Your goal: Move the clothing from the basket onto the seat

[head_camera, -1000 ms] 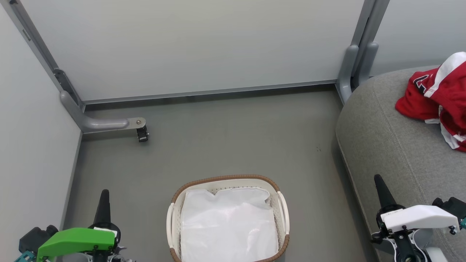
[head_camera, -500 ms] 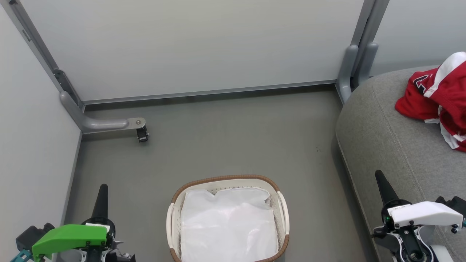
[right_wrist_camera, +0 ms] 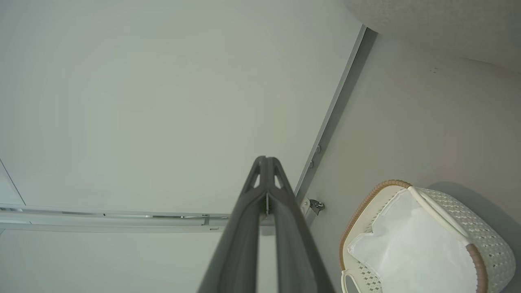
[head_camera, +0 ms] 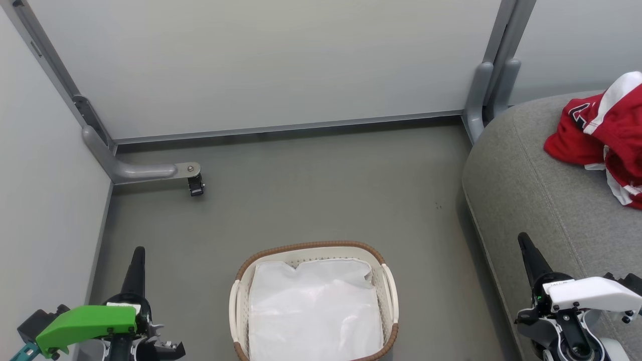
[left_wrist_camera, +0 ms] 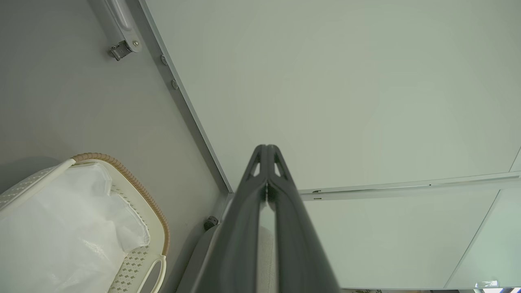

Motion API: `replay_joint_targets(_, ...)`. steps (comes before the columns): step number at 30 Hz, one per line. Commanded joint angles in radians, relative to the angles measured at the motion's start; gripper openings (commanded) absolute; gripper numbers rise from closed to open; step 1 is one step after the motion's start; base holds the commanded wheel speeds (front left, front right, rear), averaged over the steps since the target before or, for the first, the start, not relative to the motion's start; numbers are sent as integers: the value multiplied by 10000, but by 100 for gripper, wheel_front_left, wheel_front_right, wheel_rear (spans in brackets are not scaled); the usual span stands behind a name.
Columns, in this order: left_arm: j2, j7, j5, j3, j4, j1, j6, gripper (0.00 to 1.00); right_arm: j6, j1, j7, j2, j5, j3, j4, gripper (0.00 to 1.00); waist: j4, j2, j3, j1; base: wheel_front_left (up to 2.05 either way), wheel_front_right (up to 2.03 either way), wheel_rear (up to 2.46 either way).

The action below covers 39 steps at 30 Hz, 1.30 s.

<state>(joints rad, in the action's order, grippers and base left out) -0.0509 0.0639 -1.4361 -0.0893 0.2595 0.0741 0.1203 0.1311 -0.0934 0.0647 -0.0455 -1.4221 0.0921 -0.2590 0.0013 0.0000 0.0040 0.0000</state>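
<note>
Both jerseys (head_camera: 602,130) lie in a crumpled red-and-white heap on the far part of the grey seat (head_camera: 526,200), at the right edge of the head view, which cuts them off. Whether they rest wholly on the cushion cannot be confirmed.

The laundry basket (head_camera: 311,247) stands on the floor (head_camera: 301,190) between the arms. Inside it is the white cloth liner (head_camera: 313,306) and no red fabric, so the transfer is judged complete.

The left gripper (head_camera: 137,250) sits at the lower left and the right gripper (head_camera: 523,238) at the lower right, over the seat's near edge. Each pair of fingers is pressed together and holds nothing, which both wrist views bear out.

The step in hand is judged to be standing clear and checking the result. Done well, the arms stay well apart from the basket handles and the liner is not hooked or lifted. One look under the liner's folds for a hidden garment would be prudent.

The heap has no clear heading; its long axis appears to run from far to near along the cushion, with the logo panel at the far left end. The basket's oval appears to lie lengthwise across the robot's front, opening upward.
</note>
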Motion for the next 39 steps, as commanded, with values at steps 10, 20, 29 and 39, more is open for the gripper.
replay_joint_targets(10,-2,245,-812,-140,-119,318,84,0,-5,-181,235,-67,-866,127,119,0,-5,0,-3,0,0,0,0)
replay_joint_targets(20,3,419,-1431,-234,-145,387,126,0,-6,-196,423,-73,-1548,196,148,0,-10,0,-7,0,0,0,0)
replay_joint_targets(29,7,541,-1781,-276,-153,402,126,0,-7,-189,518,-76,-1927,240,168,0,-13,0,-9,0,0,0,0)
replay_joint_targets(39,7,540,-1782,-273,-154,401,126,0,-7,-187,518,-74,-1927,238,167,0,-13,0,-9,0,0,0,0)
